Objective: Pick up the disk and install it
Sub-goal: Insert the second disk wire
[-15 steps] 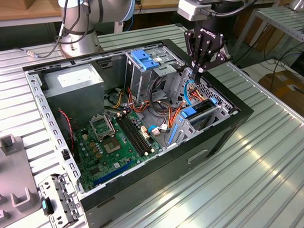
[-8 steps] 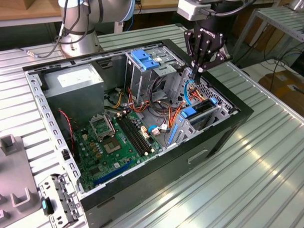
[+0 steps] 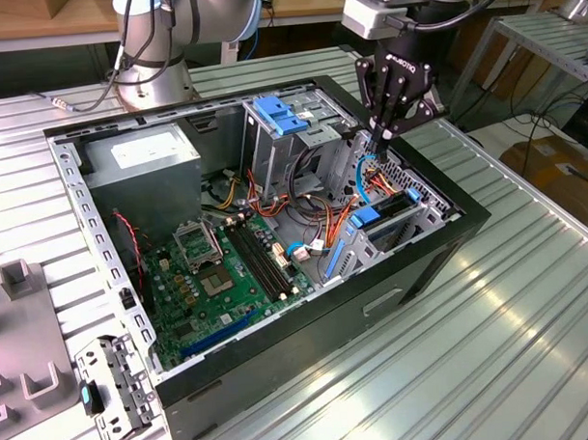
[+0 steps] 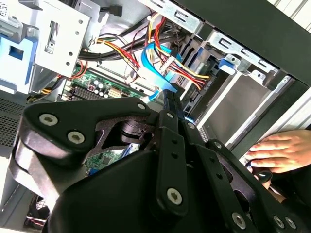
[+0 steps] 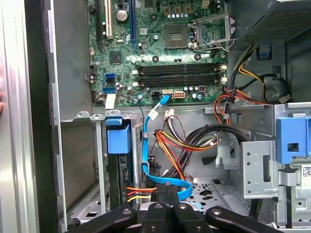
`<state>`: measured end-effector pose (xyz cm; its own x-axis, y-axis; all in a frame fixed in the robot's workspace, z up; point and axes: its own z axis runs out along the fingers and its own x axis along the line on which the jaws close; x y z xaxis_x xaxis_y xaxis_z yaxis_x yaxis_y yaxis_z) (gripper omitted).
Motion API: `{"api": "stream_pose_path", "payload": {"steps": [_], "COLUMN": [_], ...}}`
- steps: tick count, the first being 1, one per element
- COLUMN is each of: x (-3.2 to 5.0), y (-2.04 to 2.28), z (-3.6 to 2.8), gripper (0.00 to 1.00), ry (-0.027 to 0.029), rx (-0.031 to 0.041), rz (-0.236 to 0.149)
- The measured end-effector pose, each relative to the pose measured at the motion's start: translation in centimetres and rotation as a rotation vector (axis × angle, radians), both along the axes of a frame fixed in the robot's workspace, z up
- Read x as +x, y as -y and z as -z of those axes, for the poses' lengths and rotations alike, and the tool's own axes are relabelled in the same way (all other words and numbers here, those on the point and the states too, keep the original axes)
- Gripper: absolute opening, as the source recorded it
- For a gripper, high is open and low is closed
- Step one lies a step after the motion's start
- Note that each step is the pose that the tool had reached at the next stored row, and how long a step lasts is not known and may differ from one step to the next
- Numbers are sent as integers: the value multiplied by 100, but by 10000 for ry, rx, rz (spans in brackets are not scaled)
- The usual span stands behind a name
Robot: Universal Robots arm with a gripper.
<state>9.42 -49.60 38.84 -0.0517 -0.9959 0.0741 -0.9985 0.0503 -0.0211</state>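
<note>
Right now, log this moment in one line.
claw: shut | over open case, by blue cable | disk: in bay | hand: beyond case edge

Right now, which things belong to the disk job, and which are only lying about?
Job: gripper, disk, computer case.
Lying about: power supply, motherboard, loose metal bracket on the table, hand beyond the case.

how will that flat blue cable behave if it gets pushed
The flat blue cable is probably floppy: it bends and twists loosely in the first wrist view. It is likely light, being a thin ribbon. It might snag on the coloured wires beside it.
</note>
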Motion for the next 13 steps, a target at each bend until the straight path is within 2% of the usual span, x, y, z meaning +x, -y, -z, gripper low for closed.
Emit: {"api": "stream_pose_path", "payload": {"steps": [9, 10, 11, 13], "x": [0, 0, 2, 3], "y": [-14, -17, -32, -43], "z": [0, 0, 4, 3], "gripper": [11, 18, 18, 19], "ry": [0, 0, 0, 0], "rx": [-1, -125, -815, -817], "rz": [0, 0, -1, 0]}}
